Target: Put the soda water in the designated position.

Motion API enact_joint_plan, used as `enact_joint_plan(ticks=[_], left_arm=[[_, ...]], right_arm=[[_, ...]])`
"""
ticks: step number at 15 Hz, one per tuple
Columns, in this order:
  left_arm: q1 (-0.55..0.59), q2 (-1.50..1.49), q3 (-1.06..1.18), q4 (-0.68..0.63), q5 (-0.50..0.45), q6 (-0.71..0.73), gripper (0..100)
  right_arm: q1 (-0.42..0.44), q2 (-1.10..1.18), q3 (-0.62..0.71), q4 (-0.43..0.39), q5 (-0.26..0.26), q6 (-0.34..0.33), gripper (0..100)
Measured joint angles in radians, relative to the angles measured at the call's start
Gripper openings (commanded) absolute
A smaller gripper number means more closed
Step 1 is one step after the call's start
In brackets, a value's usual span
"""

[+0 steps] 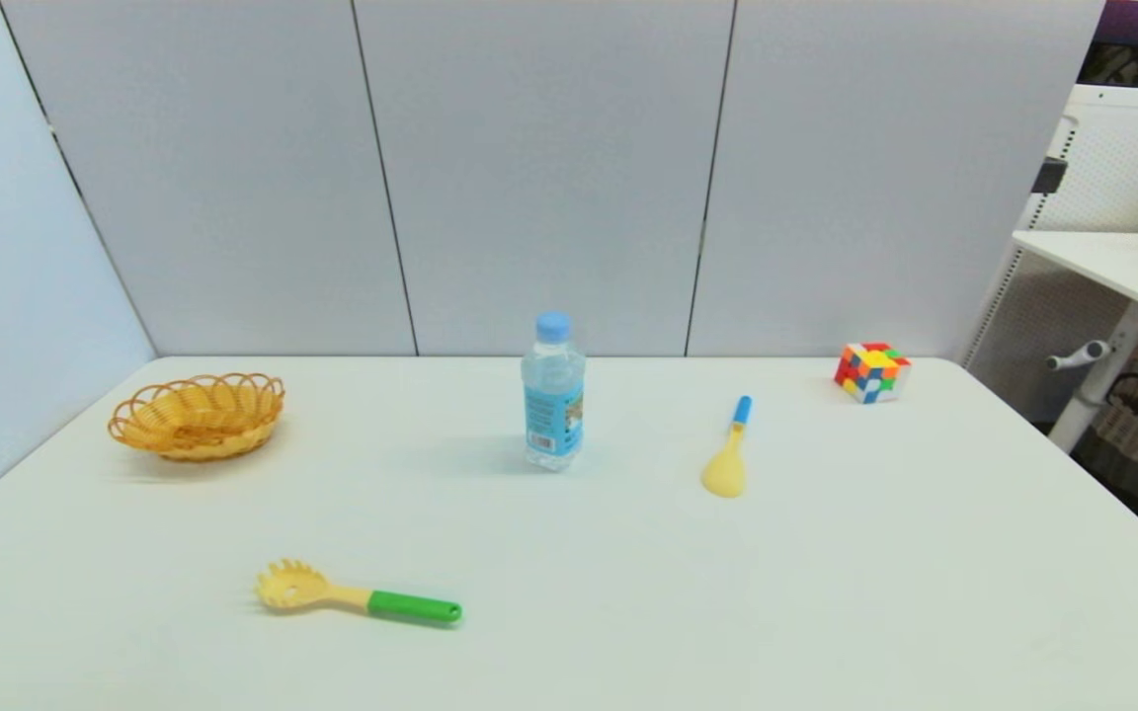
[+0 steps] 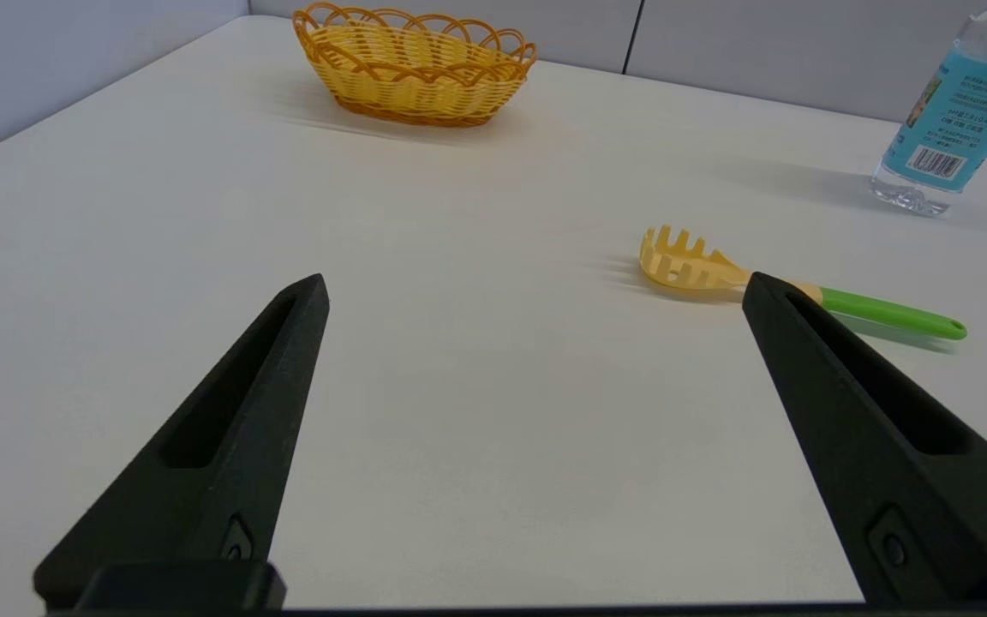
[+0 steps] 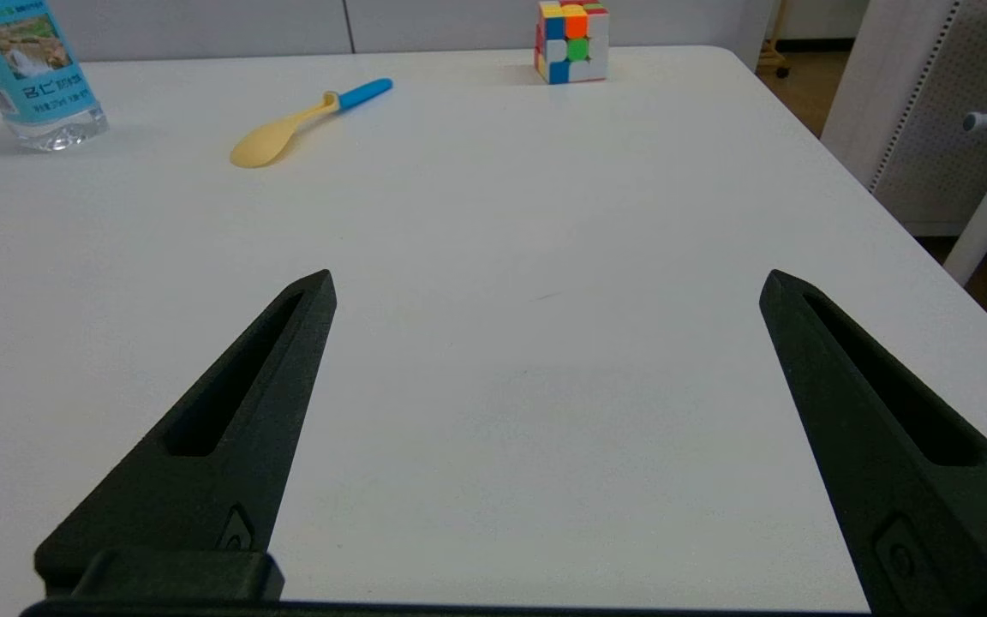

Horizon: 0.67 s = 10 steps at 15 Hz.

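The soda water, a small clear bottle with a light blue cap and label, stands upright near the middle of the white table, toward the back. Its lower part also shows in the left wrist view and in the right wrist view. Neither arm shows in the head view. My left gripper is open over bare table at the near left, far from the bottle. My right gripper is open over bare table at the near right, with nothing between its fingers.
A woven yellow basket sits at the back left. A yellow pasta fork with a green handle lies near the front. Right of the bottle lies a yellow spoon with a blue handle. A colour cube rests at the back right.
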State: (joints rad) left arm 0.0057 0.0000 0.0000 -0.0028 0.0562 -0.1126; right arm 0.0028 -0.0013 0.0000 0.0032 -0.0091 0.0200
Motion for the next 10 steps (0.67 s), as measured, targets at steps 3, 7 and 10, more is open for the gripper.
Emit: enact_joint_plan(ticks=[3, 7, 10], left_arm=[[0.0, 0.0, 0.0, 0.0, 0.0, 0.0, 100], [0.0, 0.0, 0.0, 0.0, 0.0, 0.0, 100], [0.0, 0.0, 0.0, 0.0, 0.0, 0.0, 100]], right_arm=[[0.0, 0.0, 0.0, 0.0, 0.0, 0.0, 100], [0.0, 0.0, 0.0, 0.0, 0.0, 0.0, 100], [0.0, 0.0, 0.0, 0.0, 0.0, 0.0, 100]])
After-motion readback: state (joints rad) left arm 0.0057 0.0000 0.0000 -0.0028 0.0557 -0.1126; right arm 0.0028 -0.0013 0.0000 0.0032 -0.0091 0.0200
